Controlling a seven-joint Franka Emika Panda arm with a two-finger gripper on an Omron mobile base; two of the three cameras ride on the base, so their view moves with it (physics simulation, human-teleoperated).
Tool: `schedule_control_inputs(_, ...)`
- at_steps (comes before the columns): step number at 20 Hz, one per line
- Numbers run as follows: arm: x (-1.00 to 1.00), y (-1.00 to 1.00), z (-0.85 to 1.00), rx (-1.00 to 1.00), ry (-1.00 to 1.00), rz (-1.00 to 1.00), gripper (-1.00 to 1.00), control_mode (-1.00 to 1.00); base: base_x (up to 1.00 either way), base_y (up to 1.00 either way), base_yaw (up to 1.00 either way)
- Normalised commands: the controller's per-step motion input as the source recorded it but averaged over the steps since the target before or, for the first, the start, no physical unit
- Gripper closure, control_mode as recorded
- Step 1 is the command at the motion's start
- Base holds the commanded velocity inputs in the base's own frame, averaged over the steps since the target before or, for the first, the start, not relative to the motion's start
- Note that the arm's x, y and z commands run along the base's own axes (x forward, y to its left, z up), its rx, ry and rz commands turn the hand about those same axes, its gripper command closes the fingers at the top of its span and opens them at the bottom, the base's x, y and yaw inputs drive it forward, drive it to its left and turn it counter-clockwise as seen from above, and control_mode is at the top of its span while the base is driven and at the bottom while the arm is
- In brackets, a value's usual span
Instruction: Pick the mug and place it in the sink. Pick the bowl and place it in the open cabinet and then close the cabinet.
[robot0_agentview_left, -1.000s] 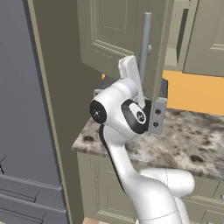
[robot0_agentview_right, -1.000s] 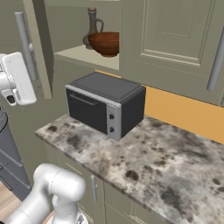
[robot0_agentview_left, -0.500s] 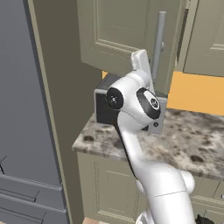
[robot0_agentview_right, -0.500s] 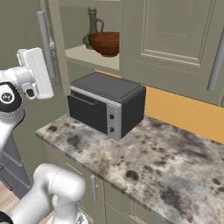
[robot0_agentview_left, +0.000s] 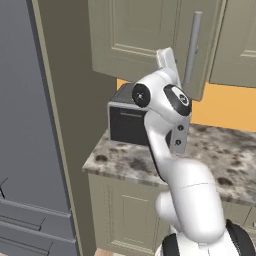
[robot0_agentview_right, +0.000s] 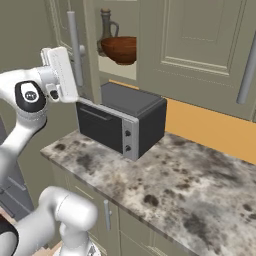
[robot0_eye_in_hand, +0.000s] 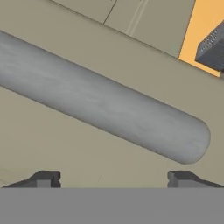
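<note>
Bowl (robot0_agentview_right: 121, 49) sits on the cabinet (robot0_agentview_right: 200, 45) shelf, so only the closing seems left. Gripper (robot0_eye_in_hand: 113, 178) faces the door handle (robot0_eye_in_hand: 105, 111), jaws spread, pinching nothing.

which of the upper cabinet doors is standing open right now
The olive-beige panelled door left of the shelf holding the reddish-brown wooden bowl, its grey bar handle beside the white gripper.

The long grey bar handle (robot0_eye_in_hand: 105, 107) on the olive-beige panelled cabinet door (robot0_eye_in_hand: 65, 153) blocks the wide-spread gripper (robot0_eye_in_hand: 113, 178) dead ahead.

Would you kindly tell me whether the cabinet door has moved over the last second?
Yes: the cabinet door has swung toward the shelf with the bowl, narrowing the opening.
</note>
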Motion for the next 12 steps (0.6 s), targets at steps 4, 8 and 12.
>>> schedule_control_inputs(4, 0.53, -0.52, -0.07, 0.00, -0.05, 0.00, -1.00, -1.00, 0.00, 0.00, 0.00)
schedule_control_inputs(8, 0.54, -0.54, -0.13, 0.00, -0.06, 0.00, -1.00, -1.00, 0.00, 0.00, 0.00)
schedule_control_inputs(12, 0.56, -0.50, -0.10, 0.00, -0.07, 0.00, -1.00, -1.00, 0.00, 0.00, 0.00)
